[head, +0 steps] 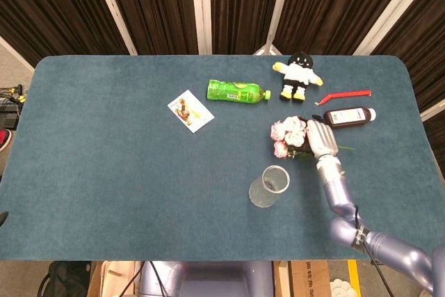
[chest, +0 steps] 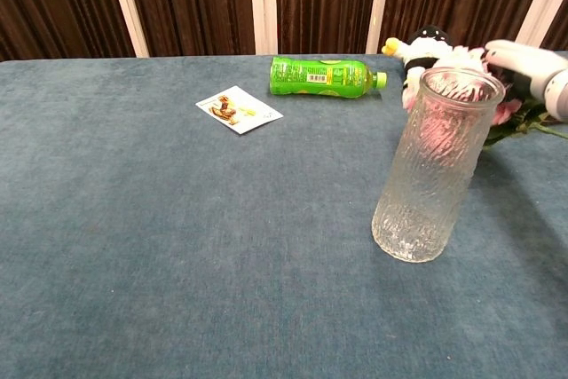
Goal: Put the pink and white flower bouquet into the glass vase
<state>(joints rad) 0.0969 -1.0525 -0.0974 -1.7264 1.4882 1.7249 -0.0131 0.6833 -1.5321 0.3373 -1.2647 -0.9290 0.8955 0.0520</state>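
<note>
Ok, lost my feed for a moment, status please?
Right hand holds the bouquet, apparently lifted off the table. Left hand not in view. Vase upright and empty, in front of the bouquet; nothing between them.

Vase (chest: 432, 169): clear textured glass, upright, nearest the camera.
Bouquet (chest: 507, 113): pink blooms behind the vase, partly hidden.
Right hand (chest: 524, 63): on the bouquet, at the right edge.
Green bottle (chest: 324, 76): lying down.
</note>
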